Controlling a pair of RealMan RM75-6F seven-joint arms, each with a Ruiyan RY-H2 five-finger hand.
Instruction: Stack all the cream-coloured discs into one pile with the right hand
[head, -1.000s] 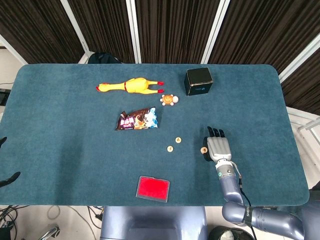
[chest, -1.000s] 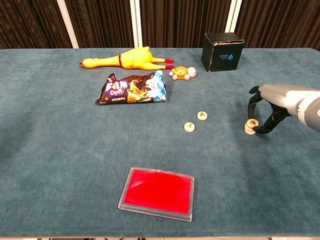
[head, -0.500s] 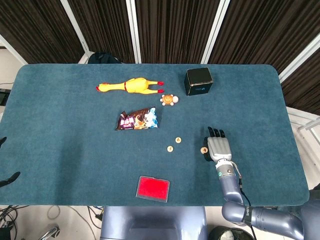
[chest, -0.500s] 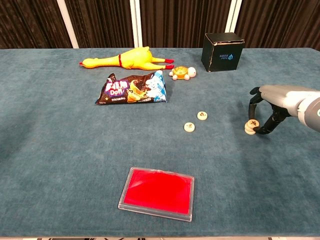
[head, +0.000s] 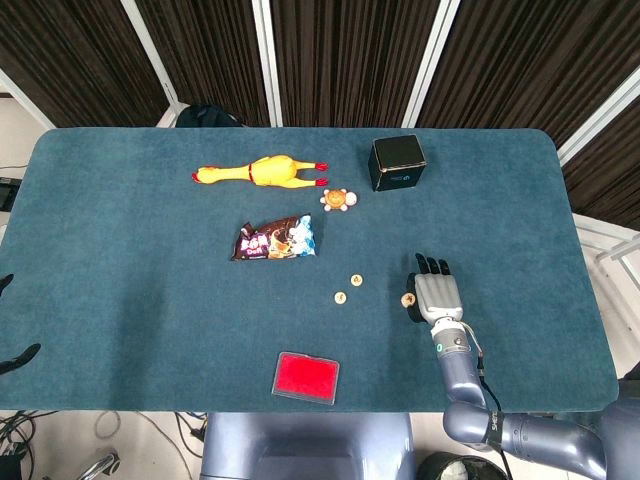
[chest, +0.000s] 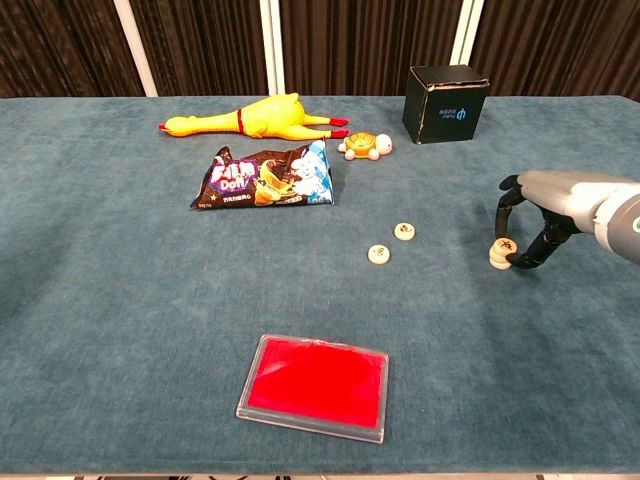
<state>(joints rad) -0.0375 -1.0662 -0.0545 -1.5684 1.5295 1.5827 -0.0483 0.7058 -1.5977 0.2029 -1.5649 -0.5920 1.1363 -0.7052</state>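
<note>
Two cream discs lie singly on the blue cloth, one (head: 356, 279) (chest: 404, 232) a little behind the other (head: 340, 298) (chest: 379, 254). To their right stands a short pile of cream discs (head: 408, 299) (chest: 501, 252). My right hand (head: 438, 295) (chest: 545, 215) arches over that pile from the right, pinching it between a dark fingertip at its far side and the thumb at its near side. Of my left hand (head: 15, 355) only dark fingertips show, spread apart at the left edge of the head view, off the table, holding nothing.
A red flat case (head: 306, 377) (chest: 315, 386) lies near the front edge. A snack bag (chest: 265, 178), rubber chicken (chest: 250, 117), toy turtle (chest: 364, 146) and black box (chest: 446, 103) sit further back. The table edge (head: 600, 330) runs right of the hand.
</note>
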